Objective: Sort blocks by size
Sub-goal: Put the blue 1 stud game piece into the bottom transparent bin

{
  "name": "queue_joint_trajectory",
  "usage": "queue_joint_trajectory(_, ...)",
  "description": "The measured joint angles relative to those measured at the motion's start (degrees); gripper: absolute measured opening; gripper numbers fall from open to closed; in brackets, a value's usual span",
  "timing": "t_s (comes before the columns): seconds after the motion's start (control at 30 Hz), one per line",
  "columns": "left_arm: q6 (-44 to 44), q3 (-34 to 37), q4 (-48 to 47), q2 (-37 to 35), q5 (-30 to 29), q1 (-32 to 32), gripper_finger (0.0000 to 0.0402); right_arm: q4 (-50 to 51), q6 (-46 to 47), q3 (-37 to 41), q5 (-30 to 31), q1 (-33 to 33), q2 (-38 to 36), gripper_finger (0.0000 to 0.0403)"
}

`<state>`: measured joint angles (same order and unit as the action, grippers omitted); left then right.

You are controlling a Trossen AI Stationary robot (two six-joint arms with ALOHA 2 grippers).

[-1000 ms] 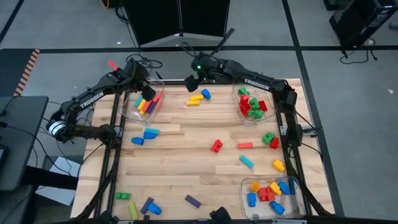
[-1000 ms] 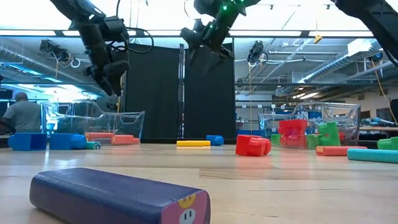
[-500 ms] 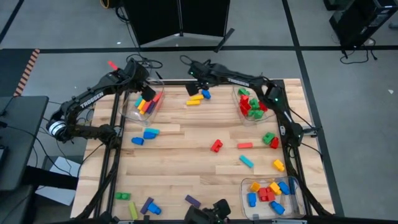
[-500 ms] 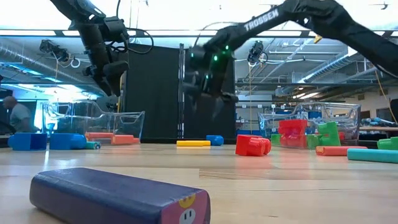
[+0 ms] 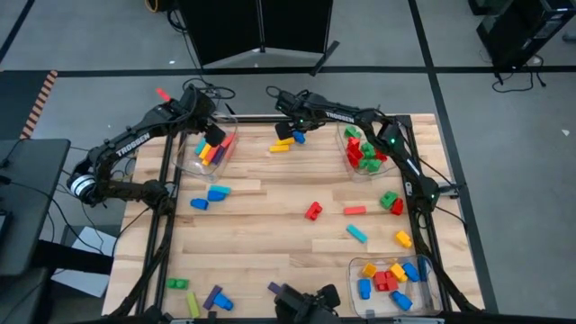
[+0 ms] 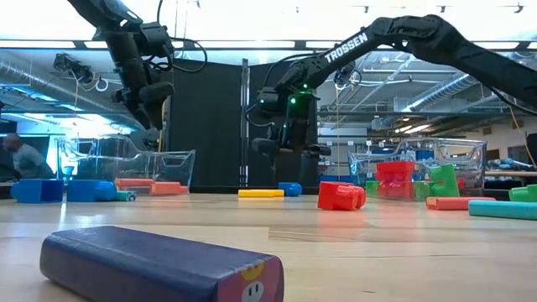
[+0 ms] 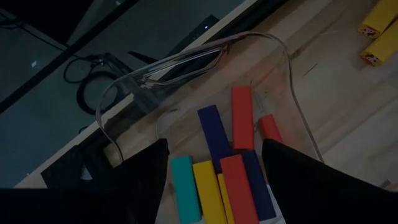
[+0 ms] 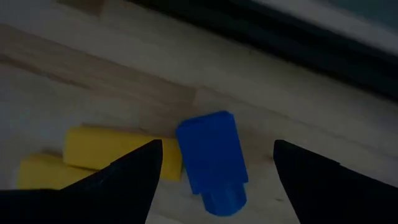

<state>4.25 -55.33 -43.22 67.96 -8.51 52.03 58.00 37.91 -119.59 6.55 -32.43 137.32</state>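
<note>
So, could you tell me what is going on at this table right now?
Blocks are being sorted into clear bins. The right gripper hangs open just above a small blue block lying beside two yellow bars at the table's far edge, nothing gripped yet. The left gripper hovers open over the far-left bin of long bars. Many blocks remain loose on the table.

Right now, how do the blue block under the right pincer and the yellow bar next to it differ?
The blue block is short and stubby with a round peg at one end; the yellow bar is long and flat, with no peg visible. The blue block lies centred between the open fingers of the right pincer, while the yellow bar lies off to one side, partly behind a finger. Both lie flat on the wooden table at its far edge, seemingly touching.
</note>
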Motion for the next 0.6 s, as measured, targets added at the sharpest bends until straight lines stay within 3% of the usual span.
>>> queue_joint_trajectory(0.17,0.00,0.00,0.00,0.00,0.00,0.00,0.0266,0.75,0.52,-0.09,-7.75,-1.32,1.90,0.0307)
queue_joint_trajectory(0.4,0.00,0.00,-0.02,0.00,0.00,0.00,0.0266,0.75,2.60,-0.09,-10.03,-2.26,1.98,0.0278)
queue_joint_trajectory(0.6,0.00,0.00,-0.06,0.00,0.00,0.00,0.0266,0.97,2.64,-0.09,-10.94,-2.71,1.98,0.0208)
